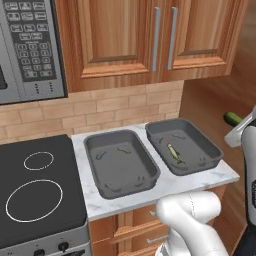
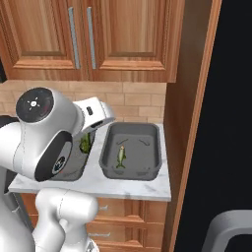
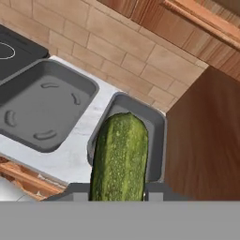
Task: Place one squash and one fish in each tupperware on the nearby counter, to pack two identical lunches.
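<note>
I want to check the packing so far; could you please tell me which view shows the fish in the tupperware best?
The right base view: the fish lies unobstructed in the right tupperware. The left base view shows it about as large; in the hand view the held squash covers that tray's floor.

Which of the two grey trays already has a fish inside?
The right tray, next to the wooden side wall, holds a fish. The tray beside the stove holds none.

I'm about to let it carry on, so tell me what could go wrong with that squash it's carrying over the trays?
1. The squash sticks out far beyond the jaws, so it could swing or slip during the move.
2. It hangs well away from the wooden side panel, but a wide swing might knock it.
3. Released carelessly, it could land on the fish in the right tupperware, or on its rim.
</note>
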Robot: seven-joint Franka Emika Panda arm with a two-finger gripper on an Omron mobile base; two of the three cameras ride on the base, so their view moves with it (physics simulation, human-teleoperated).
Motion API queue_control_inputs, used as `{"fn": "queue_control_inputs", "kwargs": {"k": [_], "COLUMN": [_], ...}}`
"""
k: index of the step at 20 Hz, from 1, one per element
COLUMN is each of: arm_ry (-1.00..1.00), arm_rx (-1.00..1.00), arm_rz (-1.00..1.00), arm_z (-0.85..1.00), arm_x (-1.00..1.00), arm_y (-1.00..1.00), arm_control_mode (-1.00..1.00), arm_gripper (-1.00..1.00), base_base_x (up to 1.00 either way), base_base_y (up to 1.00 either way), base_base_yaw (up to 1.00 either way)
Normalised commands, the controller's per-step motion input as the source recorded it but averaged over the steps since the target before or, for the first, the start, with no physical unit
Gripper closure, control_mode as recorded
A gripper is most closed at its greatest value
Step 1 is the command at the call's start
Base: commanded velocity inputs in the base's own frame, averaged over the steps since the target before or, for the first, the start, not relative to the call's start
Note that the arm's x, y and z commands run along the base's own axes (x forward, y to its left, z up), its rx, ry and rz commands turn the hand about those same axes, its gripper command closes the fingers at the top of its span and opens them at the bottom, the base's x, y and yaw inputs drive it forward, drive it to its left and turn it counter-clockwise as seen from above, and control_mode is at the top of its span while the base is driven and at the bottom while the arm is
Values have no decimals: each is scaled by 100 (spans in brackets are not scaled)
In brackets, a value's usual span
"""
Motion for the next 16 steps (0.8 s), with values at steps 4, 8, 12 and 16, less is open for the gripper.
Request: {"fn": "queue_control_inputs", "kwargs": {"k": [4,8,12,16], "arm_ry": [4,8,0,-4], "arm_rx": [0,-2,-1,0], "arm_rz": [0,-3,-7,-6], "arm_z": [-9,-73,-96,-73], "arm_x": [4,32,34,62], "arm_y": [0,0,-1,-1], "arm_control_mode": [-100,-100,-100,-100], "arm_gripper": [100,100,100,100], "base_base_x": [35,0,0,0], "base_base_y": [0,0,0,0], "base_base_yaw": [0,0,0,0]}}
